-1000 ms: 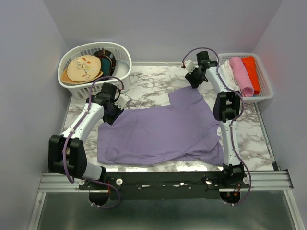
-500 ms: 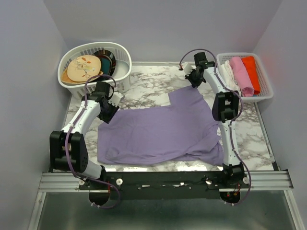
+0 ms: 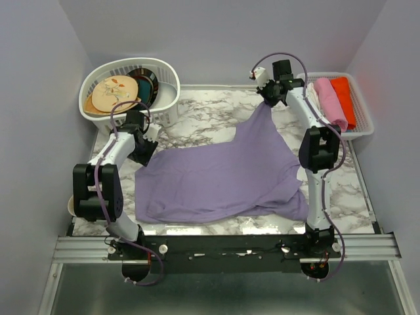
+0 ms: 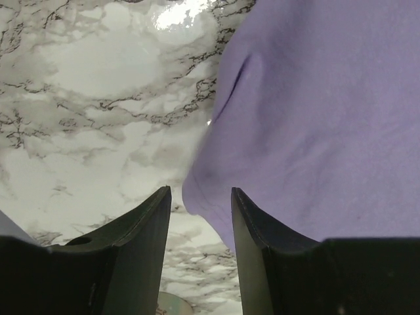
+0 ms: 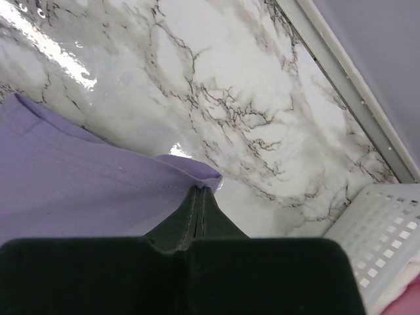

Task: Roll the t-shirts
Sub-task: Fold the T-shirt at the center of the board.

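While the right gripper [image 5: 199, 195] pinches the hem of the lavender t-shirt [image 3: 223, 177] with its two fingers pressed flat together, the left gripper [image 4: 200, 197] stands with its fingers apart and holds nothing; the t-shirt lies spread over the middle of the marble table [image 3: 203, 111], with its near hem close to the near edge of the table and some folds at its near right part.

Seen from the right wrist, the stitched hem goes in between the closed fingertips, and a small corner of cloth sticks out just beyond them, over bare marble; seen from above, this is the far right corner of the t-shirt, and it is pulled into a narrow peak toward the far right corner of the table, near the white rectangular basket [image 3: 365, 125]; that basket holds a pink roll [image 3: 330, 105] and an orange roll [image 3: 344, 98] of cloth.

Seen from the left wrist, a rounded corner of the t-shirt lies in the gap between the two dark fingers [image 4: 141, 243], nearer to the right one; the cloth goes on behind that right finger, and whether it touches it I cannot tell; beside the left finger there is only marble. Seen from above, this gripper is at the far left corner of the t-shirt, toward the left edge of the table, just on the near side of the round white basket [image 3: 169, 98]; this one stands at the far left corner and holds patterned plates [image 3: 115, 94].
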`<state>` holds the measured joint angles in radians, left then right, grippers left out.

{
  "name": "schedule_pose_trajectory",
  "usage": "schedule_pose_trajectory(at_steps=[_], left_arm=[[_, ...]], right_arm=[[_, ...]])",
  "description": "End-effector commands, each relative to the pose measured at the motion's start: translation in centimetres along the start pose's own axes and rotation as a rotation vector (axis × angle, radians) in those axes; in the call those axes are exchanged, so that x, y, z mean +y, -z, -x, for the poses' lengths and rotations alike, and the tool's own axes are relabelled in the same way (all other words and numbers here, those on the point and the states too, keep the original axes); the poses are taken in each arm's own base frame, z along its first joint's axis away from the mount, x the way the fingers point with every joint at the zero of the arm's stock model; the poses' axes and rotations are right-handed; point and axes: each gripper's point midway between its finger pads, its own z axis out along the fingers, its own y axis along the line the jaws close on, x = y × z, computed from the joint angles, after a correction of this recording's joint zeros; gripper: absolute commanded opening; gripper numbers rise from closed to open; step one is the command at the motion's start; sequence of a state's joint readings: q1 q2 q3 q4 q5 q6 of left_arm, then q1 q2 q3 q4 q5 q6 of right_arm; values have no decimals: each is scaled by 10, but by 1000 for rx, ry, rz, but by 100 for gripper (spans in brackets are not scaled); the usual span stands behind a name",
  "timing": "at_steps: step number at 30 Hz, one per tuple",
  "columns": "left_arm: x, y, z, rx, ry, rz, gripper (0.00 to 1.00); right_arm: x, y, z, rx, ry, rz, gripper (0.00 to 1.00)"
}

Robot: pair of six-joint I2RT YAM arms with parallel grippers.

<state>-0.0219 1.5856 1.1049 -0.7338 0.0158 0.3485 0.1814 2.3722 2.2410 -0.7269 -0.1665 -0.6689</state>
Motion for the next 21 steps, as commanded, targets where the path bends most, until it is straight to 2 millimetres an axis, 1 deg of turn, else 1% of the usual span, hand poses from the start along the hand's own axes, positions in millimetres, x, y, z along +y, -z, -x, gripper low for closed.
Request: schedule_pose_trajectory(at_steps=[1,3,5,7,9,10,12,14,15,18,19,21], left_arm=[[7,-16,29,-55,29,-27,50],[4,-25,33,-45,25,-61,46],[6,-27,40,-55,24,-62,44],[4,-31,41,-54,26,-77,43],[4,-33,43,-60,32,-78,43],[1,-35,43,-59,35,-93,43],[-3,-37,37,-28,38,-111,38],[-6,-32,28,-4,43,-120,36],[-8,-26,26,-11,41,-121,36],[-16,-19,11,14,41,-140,38],[-18,-20,4,29,48,-143,39],[-20,-24,-1,50,46,-149,40]], right_arm=[[2,14,1,-12,-31,-1,0],[2,20,0,-9,-37,-6,0],[1,27,2,-12,-31,-12,0],[6,28,-4,3,-31,-2,0],[7,32,-4,2,-27,-2,0],[9,31,-7,10,-30,2,0],[11,31,-10,22,-40,8,0],[9,33,-6,18,-51,7,0],[10,34,-7,25,-57,12,0],[9,35,-3,16,-62,14,0],[8,35,-2,14,-64,14,0],[10,34,-2,13,-63,18,0]])
